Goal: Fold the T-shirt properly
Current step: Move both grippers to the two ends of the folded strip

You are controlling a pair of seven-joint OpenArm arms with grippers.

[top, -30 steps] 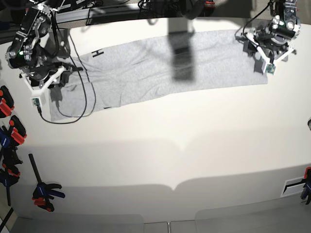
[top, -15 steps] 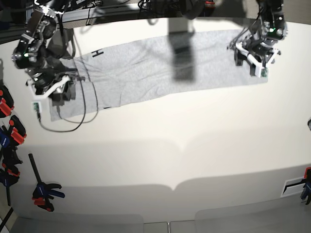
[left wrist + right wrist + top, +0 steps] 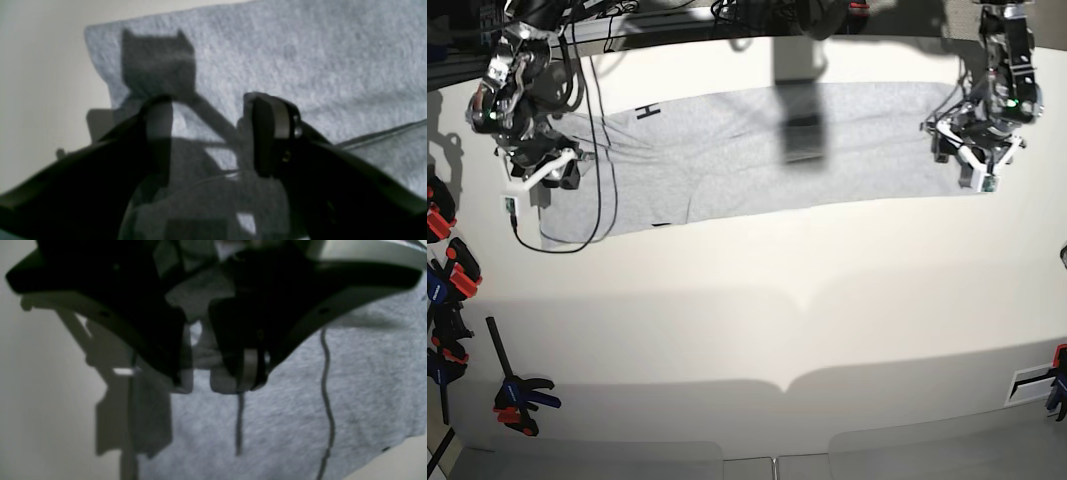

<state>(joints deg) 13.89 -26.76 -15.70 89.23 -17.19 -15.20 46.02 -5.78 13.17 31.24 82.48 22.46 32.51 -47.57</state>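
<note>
Grey heather T-shirt lies spread as a long band across the upper part of the base view, flat on the pale worktop; black block lettering shows near its upper-left edge, and a dark shadow falls across its middle.

Left hand sits at the upper right of the base view, over the shirt's right end; in the left wrist view its two fingers stand well apart with only cloth and shadow between them — released, grasping nothing; a hem line runs off to the right of that view.

Right hand sits at the upper left of the base view, over the shirt's left end; in the right wrist view its fingers are part-closed with a narrow gap, and a bunch of grey fabric seems caught between them — the blur leaves it uncertain, so I cannot tell whether it is clenched on cloth.

Black cable loops over the shirt's left end; red-and-blue clamps line the left edge of the base view.
</note>
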